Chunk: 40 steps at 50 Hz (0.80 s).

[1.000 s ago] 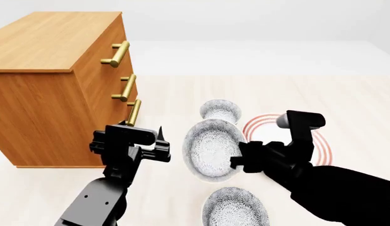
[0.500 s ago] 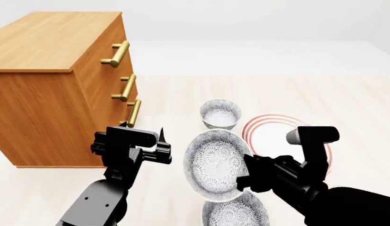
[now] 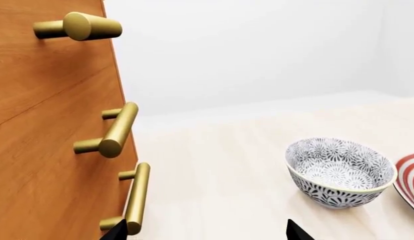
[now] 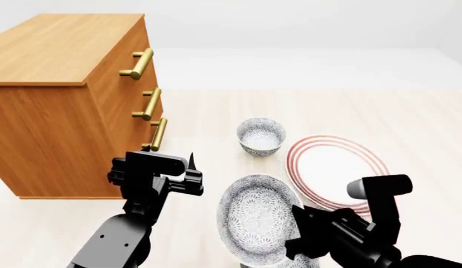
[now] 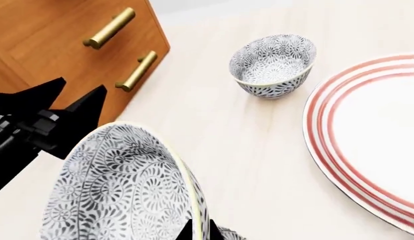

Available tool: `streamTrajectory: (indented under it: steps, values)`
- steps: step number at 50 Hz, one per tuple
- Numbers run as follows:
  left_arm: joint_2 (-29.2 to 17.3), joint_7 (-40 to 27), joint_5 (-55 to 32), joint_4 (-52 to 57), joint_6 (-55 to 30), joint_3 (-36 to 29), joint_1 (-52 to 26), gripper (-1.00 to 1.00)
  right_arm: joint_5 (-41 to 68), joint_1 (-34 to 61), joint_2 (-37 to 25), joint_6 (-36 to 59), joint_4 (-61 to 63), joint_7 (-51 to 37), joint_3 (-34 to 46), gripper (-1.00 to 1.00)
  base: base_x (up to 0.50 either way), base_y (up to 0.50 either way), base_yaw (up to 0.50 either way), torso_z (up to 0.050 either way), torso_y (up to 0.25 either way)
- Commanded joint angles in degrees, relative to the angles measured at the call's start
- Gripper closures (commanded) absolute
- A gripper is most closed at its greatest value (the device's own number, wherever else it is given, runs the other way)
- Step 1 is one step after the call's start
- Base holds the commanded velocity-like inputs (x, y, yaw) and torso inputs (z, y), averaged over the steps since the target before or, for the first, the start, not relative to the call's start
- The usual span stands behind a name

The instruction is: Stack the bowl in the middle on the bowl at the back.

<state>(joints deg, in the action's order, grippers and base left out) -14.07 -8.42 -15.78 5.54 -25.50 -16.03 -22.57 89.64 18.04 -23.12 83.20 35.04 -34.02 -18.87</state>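
Note:
The bowl in the middle (image 4: 257, 223), white with a grey-blue floral pattern, hangs tilted on edge above the floor. My right gripper (image 4: 294, 230) is shut on its rim, and in the right wrist view the fingertips (image 5: 200, 230) pinch the rim of that bowl (image 5: 120, 185). The bowl at the back (image 4: 261, 135) stands upright on the floor, also in the right wrist view (image 5: 274, 64) and the left wrist view (image 3: 339, 171). My left gripper (image 4: 184, 177) is open and empty (image 3: 205, 235) beside the cabinet, left of the held bowl.
A wooden drawer cabinet (image 4: 59, 100) with brass handles (image 3: 117, 131) stands at the left. A flat red-ringed plate (image 4: 335, 167) lies right of the bowls. A sliver of a third patterned bowl (image 5: 235, 234) shows under the held one.
My right arm has drawn the held bowl back toward me and lower in the head view, uncovering the back bowl and the plate. The left arm has stayed put.

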Motion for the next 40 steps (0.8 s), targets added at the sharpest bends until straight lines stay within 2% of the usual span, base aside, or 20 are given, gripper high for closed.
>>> streamTrajectory:
  steps: [1, 22, 40]
  values:
    - [-0.1, -0.2, -0.1, -0.2, 0.2, -0.3, 0.1, -1.0, 2.1, -2.9, -1.5, -1.8, 1.8, 0.1, -1.3, 1.0, 0.0, 0.0, 0.0, 0.0, 0.0]
    - [-0.4, -0.5, -0.5, -0.3, 0.2, -0.6, -0.1, -1.0, -2.5, -6.2, -1.6, -3.9, 2.3, 3.0, 0.0, 1.0, 0.0, 0.0, 0.0, 0.0, 0.0]
    - [-0.6, -0.9, -0.8, -0.1, 0.2, -1.0, 0.0, -1.0, -0.5, -11.6, -3.4, -5.7, 5.8, 3.1, -2.7, 1.0, 0.0, 0.0, 0.0, 0.0, 0.0]
